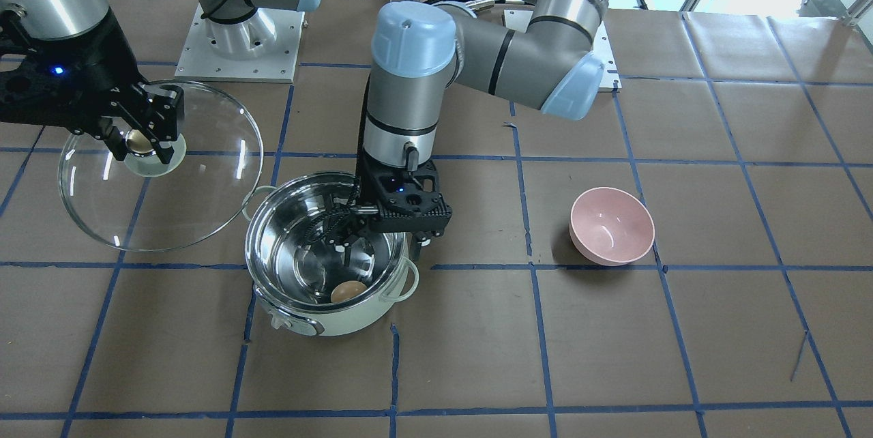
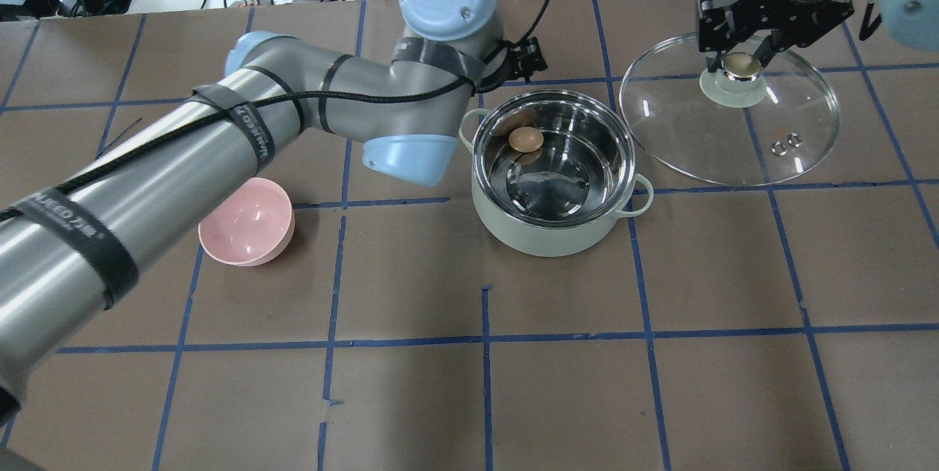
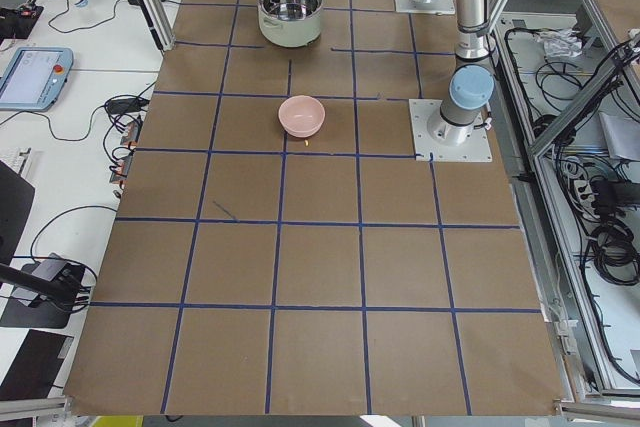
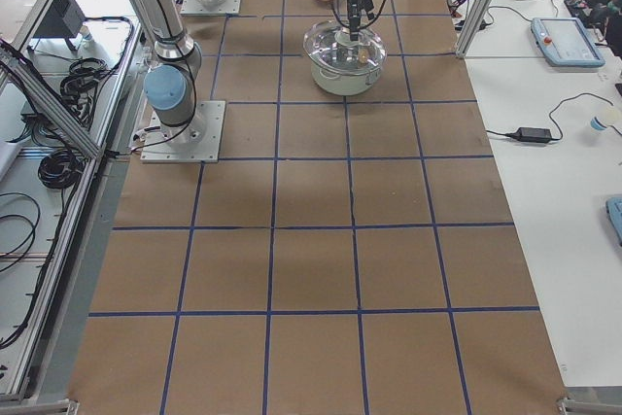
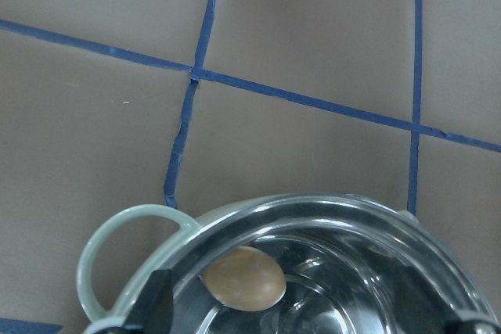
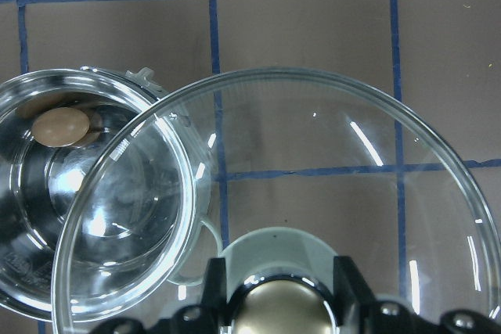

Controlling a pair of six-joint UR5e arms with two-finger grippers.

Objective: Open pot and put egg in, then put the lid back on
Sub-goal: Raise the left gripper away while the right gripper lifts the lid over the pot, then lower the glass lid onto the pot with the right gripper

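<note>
The mint-green pot point(image 1: 320, 318) stands uncovered near the table's middle, also in the overhead view point(image 2: 543, 232). The brown egg point(image 1: 348, 291) lies on its steel floor against the wall, seen too from overhead point(image 2: 526, 139) and from the left wrist point(image 5: 244, 278). My left gripper point(image 1: 349, 247) hangs open just above the pot's inside, its fingers wide apart and clear of the egg. My right gripper point(image 1: 141, 141) is shut on the metallic knob of the glass lid point(image 1: 198, 172) point(image 2: 733, 133) and holds it raised beside the pot, the lid's edge overlapping the pot's rim in the right wrist view point(image 6: 313, 170).
An empty pink bowl point(image 1: 612, 225) sits on the brown paper on the left arm's side of the pot point(image 2: 247, 225). The left arm's forearm stretches over the table between the bowl and the pot. Blue tape lines grid the table.
</note>
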